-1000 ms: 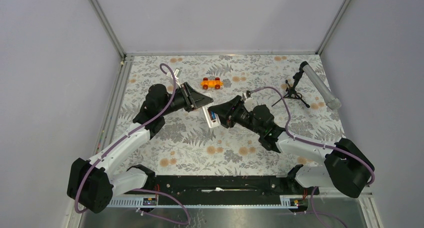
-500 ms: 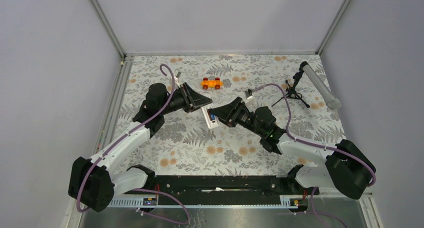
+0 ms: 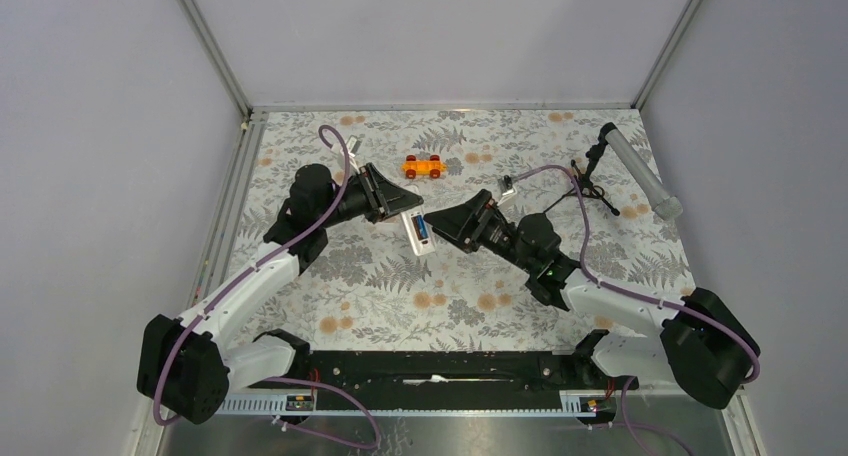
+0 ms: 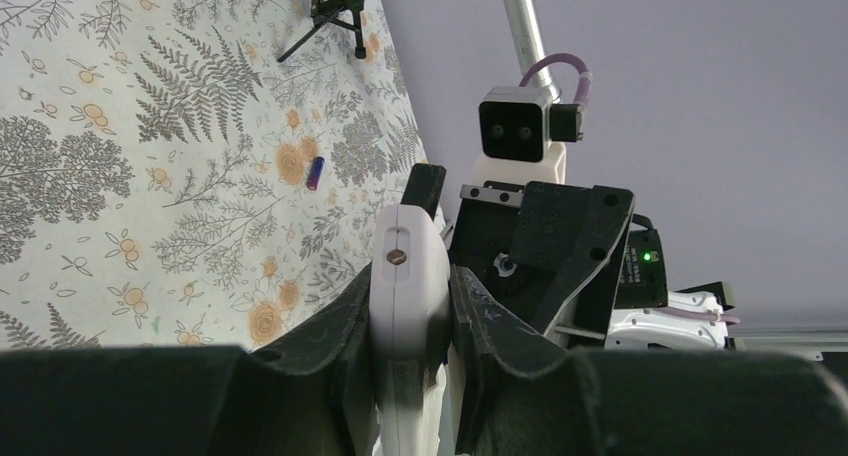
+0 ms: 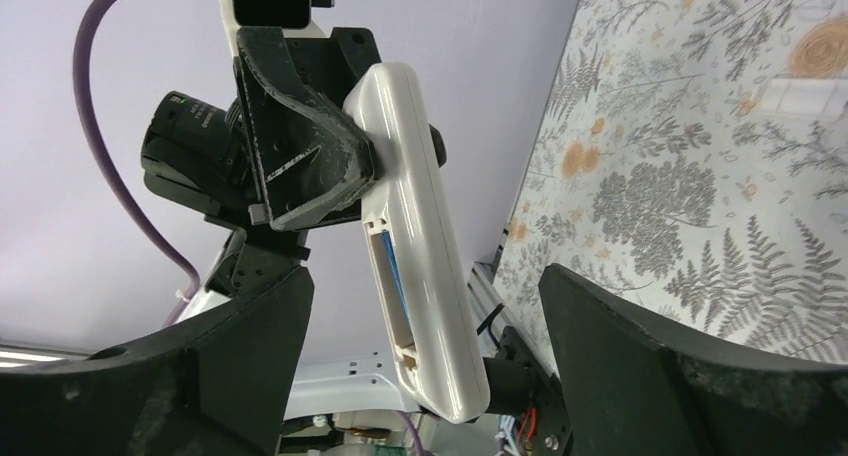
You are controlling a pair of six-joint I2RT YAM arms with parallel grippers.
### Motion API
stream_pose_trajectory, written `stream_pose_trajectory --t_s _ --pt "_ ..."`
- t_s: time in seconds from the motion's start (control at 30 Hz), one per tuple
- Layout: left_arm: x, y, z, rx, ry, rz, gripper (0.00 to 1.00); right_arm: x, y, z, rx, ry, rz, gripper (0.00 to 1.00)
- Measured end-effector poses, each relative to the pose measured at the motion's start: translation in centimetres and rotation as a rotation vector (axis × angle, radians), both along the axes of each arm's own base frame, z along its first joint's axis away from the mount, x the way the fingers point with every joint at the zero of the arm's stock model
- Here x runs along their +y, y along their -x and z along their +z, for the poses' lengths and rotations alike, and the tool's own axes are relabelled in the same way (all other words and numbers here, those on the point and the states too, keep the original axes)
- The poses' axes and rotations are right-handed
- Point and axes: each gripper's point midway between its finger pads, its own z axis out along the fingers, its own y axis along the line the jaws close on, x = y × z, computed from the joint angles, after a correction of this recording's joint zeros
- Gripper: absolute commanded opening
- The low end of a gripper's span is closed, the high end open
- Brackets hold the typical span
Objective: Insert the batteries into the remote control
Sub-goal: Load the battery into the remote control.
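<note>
Remote control (image 5: 420, 226): a slim white oblong held up off the fern-print table (image 3: 380, 296), roughly mid-table between the two arms, with its back turned toward the right wrist camera. The recessed bay on that back is uncovered. A thin blue strip, the first battery (image 5: 392, 276), lies along one side of the bay; how well it is seated cannot be told.

The left gripper (image 4: 410, 311) is clamped on the remote. Its two black fingers (image 4: 345, 321) press against the front and back faces of the casing near one end, and the rest of the body sticks out past the fingertips.

The right gripper (image 5: 425, 286) faces the bay end-on, its fingers (image 5: 235, 366) spread wide. The remote sits in the gap between them with clear space on both sides, so neither finger touches it and nothing is held there.

The second battery (image 4: 315, 172), blue with a reddish tip, lies flat on the table well apart from the remote, over toward the black tripod (image 3: 588, 184) that carries a grey tube (image 3: 640, 171). An orange toy car (image 3: 423, 166) stands on the table beyond the grippers, near the back edge.
</note>
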Motion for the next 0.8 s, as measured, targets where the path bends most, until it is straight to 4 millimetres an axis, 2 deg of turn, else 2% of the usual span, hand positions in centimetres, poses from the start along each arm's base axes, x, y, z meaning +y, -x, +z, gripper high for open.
stream_pose_trajectory --t_s 0.23,0.33,0.47,0.63,0.7,0.8 --pt "0.0 0.1 -0.2 -0.044 -0.026 -0.014 0.00 -0.2 -0.3 -0.8 -0.060 0.108 0.027 0.77" --pt "0.0 0.1 -0.3 -0.053 -0.033 -0.020 0.00 0.2 -0.2 -0.4 -0.118 0.161 0.063 0.75" --pt "0.0 0.3 -0.3 -0.059 -0.035 -0.034 0.00 1.2 0.1 0.4 -0.194 0.194 0.128 0.62" --pt "0.0 0.5 -0.4 -0.068 -0.040 -0.044 0.00 1.7 0.0 -1.2 -0.177 0.239 0.162 0.39" --pt "0.0 0.5 -0.7 -0.061 -0.049 -0.044 0.00 1.9 0.1 -1.3 -0.177 0.238 0.174 0.32" --pt "0.0 0.6 -0.7 -0.058 -0.047 -0.049 0.00 2.0 0.1 -1.3 -0.179 0.238 0.182 0.29"
